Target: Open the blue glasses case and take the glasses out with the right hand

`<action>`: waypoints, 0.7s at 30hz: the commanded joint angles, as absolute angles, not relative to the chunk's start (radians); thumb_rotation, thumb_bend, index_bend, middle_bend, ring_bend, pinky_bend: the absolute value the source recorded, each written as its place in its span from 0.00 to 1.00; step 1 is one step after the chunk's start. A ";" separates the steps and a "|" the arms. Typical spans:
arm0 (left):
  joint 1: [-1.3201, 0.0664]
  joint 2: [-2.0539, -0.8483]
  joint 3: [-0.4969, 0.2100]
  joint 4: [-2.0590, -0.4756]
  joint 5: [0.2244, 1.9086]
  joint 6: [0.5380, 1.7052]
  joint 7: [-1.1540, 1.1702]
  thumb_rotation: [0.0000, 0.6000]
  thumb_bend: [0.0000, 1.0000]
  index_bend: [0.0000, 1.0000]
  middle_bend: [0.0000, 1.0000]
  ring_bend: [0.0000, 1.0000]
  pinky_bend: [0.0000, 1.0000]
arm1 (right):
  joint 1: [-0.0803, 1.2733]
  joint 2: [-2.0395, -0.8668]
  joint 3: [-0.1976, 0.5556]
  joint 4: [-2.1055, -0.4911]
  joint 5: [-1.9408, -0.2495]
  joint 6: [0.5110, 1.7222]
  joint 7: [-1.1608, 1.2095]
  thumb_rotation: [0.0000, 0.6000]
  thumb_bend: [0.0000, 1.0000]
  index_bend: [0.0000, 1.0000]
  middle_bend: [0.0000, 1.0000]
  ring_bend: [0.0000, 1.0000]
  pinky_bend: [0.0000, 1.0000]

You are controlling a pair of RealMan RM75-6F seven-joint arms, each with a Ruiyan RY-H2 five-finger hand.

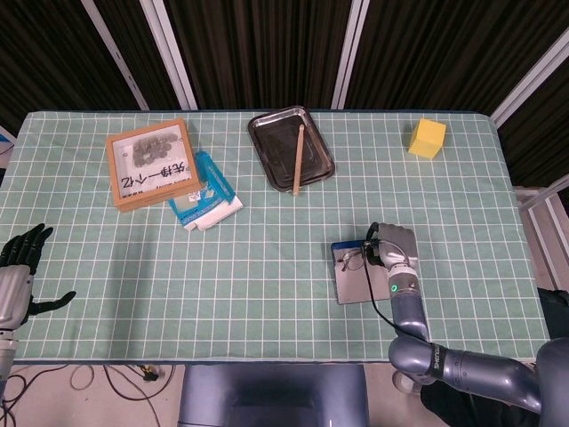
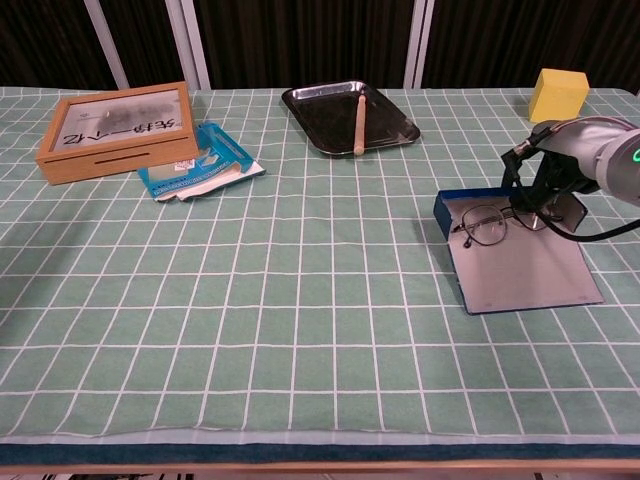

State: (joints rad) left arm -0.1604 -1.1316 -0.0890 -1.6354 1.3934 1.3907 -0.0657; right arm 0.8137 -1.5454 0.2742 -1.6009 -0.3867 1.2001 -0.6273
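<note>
The blue glasses case [image 1: 341, 245] [image 2: 468, 203] lies open at the front right of the table, its grey flap [image 2: 525, 268] spread flat toward me. Thin-framed glasses [image 1: 354, 259] [image 2: 488, 224] rest across the case's far end, over the blue tray. My right hand [image 1: 392, 248] [image 2: 556, 172] is at the right end of the glasses, its dark fingers gripping the case's far edge by the right lens. My left hand [image 1: 20, 265] is over the table's left front part, fingers spread and empty, seen only in the head view.
A wooden framed box [image 1: 153, 165] [image 2: 120, 130] and a blue packet [image 1: 203, 191] [image 2: 200, 162] sit at the back left. A metal tray [image 1: 271, 133] [image 2: 320, 115] holding a wooden stick [image 1: 298, 158] is at the back centre. A yellow block [image 1: 427, 138] [image 2: 558, 95] stands at the back right.
</note>
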 commanded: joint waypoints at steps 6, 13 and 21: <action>-0.160 -1.132 -0.089 -1.635 1.395 1.392 -0.067 1.00 0.07 0.00 0.00 0.00 0.00 | 0.798 -1.597 0.298 -1.573 -0.466 1.215 -0.554 1.00 0.54 0.57 0.97 1.00 1.00; -0.160 -1.133 -0.087 -1.636 1.397 1.391 -0.067 1.00 0.07 0.00 0.00 0.00 0.00 | 0.787 -1.632 0.315 -1.538 -0.541 1.226 -0.494 1.00 0.54 0.57 0.97 1.00 1.00; -0.159 -1.134 -0.089 -1.636 1.398 1.395 -0.070 1.00 0.07 0.00 0.00 0.00 0.00 | 0.771 -1.678 0.325 -1.477 -0.588 1.227 -0.437 1.00 0.54 0.57 0.97 1.00 1.00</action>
State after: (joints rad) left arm -0.1592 -1.1335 -0.0892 -1.6356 1.3985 1.3953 -0.0702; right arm 0.7751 -1.6696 0.3234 -1.4869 -0.5783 1.2257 -0.4464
